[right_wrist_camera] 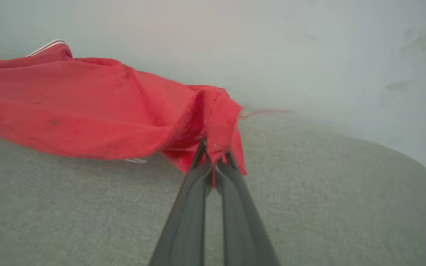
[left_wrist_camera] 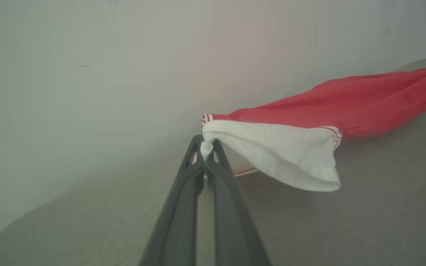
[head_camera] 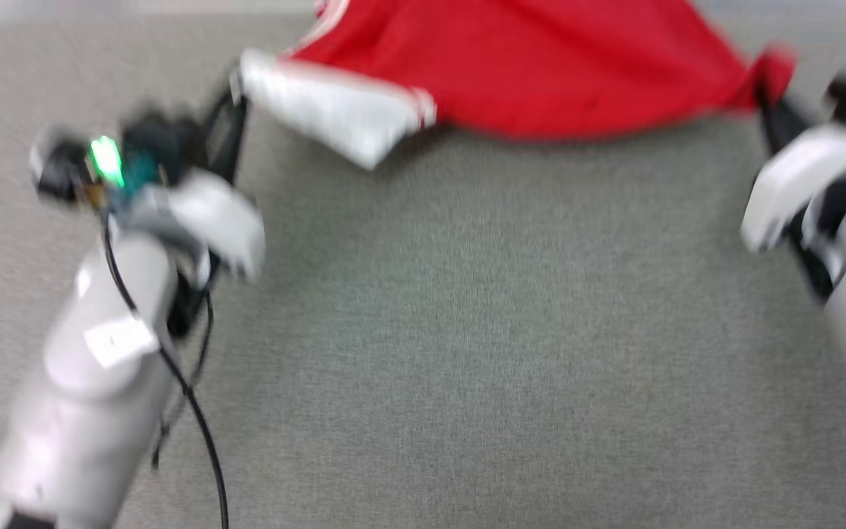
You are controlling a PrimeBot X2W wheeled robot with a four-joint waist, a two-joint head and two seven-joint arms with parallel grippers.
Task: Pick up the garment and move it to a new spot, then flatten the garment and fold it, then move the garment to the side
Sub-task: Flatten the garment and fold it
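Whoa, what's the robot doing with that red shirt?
It is holding a red jersey up by two ends. Its left gripper is pinched shut on the white sleeve, and its right gripper is pinched shut on a red corner. The jersey sags between them over the grey fabric surface, not yet laid flat.

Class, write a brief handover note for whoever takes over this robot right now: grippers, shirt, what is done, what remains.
Left gripper: shut on the white sleeve.
Right gripper: shut on a red corner of the shirt.
Shirt: stretched between both grippers, near edge lifted off the grey surface.
Done: picked up.
Left to do: set it down, flatten, fold, move aside.
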